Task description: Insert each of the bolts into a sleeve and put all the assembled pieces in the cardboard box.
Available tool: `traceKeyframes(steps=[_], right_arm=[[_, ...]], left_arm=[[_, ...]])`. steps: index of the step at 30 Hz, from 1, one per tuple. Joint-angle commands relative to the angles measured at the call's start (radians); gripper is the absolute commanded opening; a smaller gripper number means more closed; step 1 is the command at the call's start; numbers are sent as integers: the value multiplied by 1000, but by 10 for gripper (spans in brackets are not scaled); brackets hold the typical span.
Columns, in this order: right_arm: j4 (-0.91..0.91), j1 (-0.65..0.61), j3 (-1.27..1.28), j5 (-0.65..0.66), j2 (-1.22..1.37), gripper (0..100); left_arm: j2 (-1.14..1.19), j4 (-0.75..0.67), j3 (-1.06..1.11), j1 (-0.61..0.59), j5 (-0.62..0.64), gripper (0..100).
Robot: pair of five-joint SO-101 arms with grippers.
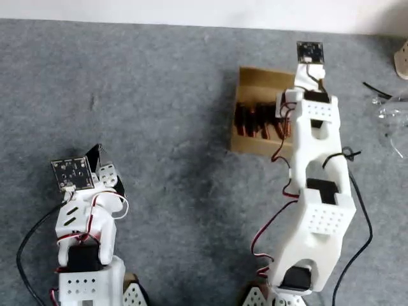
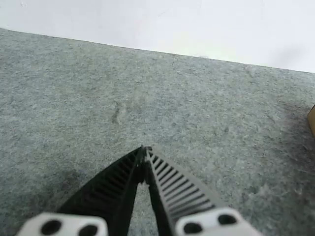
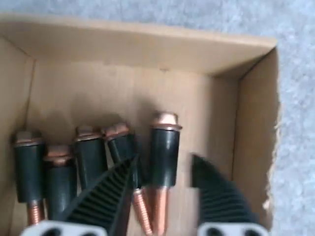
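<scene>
The cardboard box holds several assembled pieces, black sleeves with copper bolts through them, lying side by side. My right gripper hangs open just above them, and one assembled piece lies between its fingers without being held. In the high view the right arm stretches over the cardboard box, covering its right part, while dark sleeves show inside. My left gripper is shut on nothing, well above the bare grey carpet. It sits at the lower left, far from the box.
Grey carpet covers the table up to a white wall at the back. Clear plastic pieces and black cables lie at the right edge, and a tan object sits at the top right. A corner of the box shows in the left wrist view.
</scene>
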Motion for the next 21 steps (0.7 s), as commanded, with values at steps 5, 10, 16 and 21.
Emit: traceKeyframes(steps=[5,10,16,21], right_arm=[[130,28,-79,-11,-64,274],[232,18,-91,-12,-202,274],[346,-50,-39,-12,-440,274],[325,-128,209,-55,-673,274]], left_arm=[[-2,-3,21,-5,-8,11],[-2,-3,21,-5,-8,11],[-2,-3,21,-5,-8,11],[-2,-3,21,-5,-8,11]])
